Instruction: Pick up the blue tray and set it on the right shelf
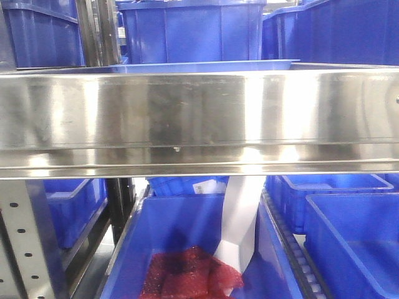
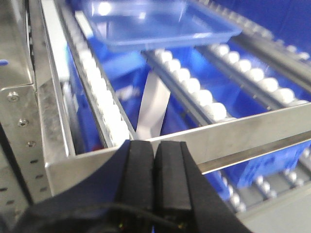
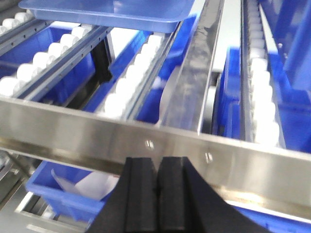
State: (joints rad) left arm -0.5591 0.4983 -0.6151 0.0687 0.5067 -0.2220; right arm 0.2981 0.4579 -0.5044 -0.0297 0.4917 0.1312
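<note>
The blue tray [image 2: 155, 24] rests on the white rollers [image 2: 194, 87] of the right shelf [image 1: 199, 121], well back from its front rail (rim only, from the front). Left tool [image 2: 155, 182] and right tool [image 3: 158, 194] are both pressed closed, empty, just before the rail.

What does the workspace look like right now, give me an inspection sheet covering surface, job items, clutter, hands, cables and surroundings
Surface: right shelf of stainless steel, with white roller tracks behind its front rail.
Job's things: blue tray rests on the rollers, apart from both hands.
Clutter: red mesh material and a white strip in a bin on the level below.
Hands: left hand shut, empty, in front of the rail; right hand shut, empty, likewise.
Cables: nothing seen.
Surroundings: deep blue storage bins behind and below; perforated upright at left.
</note>
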